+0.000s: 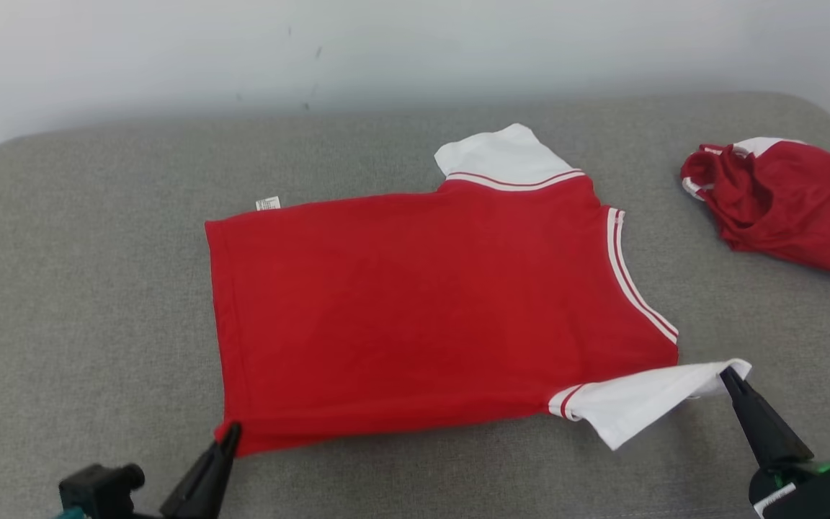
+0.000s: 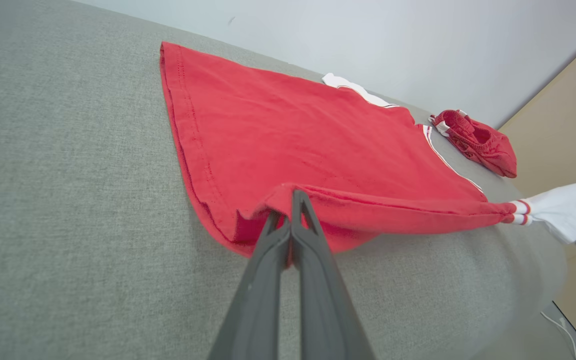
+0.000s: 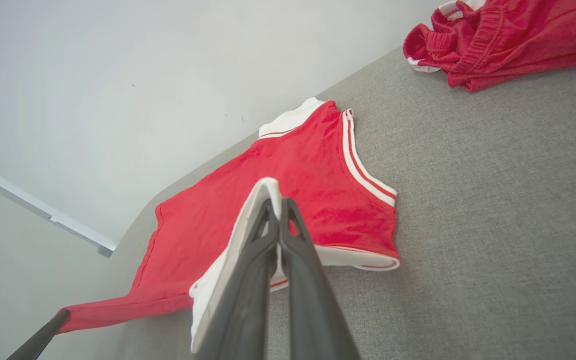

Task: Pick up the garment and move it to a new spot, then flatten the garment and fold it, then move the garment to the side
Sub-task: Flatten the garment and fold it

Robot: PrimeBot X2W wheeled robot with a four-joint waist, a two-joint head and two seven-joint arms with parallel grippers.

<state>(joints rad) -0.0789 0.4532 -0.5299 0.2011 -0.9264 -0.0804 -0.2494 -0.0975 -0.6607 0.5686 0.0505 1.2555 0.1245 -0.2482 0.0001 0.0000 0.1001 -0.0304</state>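
The garment [image 1: 422, 310] is a red T-shirt with white sleeves and a striped neck band, spread flat on the grey cushion, also seen in the left wrist view [image 2: 288, 135] and the right wrist view [image 3: 288, 185]. My left gripper [image 1: 231, 432] is shut on the near hem corner, which it lifts slightly [image 2: 290, 200]. My right gripper [image 1: 730, 375] is shut on the tip of the near white sleeve [image 3: 273, 200], held just above the cushion. The shirt's near edge is stretched between the two grippers.
A second red-and-white piece of clothing [image 1: 782, 202] lies crumpled at the far right of the grey cushion [image 1: 83, 303]. A white wall rises behind. A small white label [image 1: 267, 204] sticks out at the shirt's far hem.
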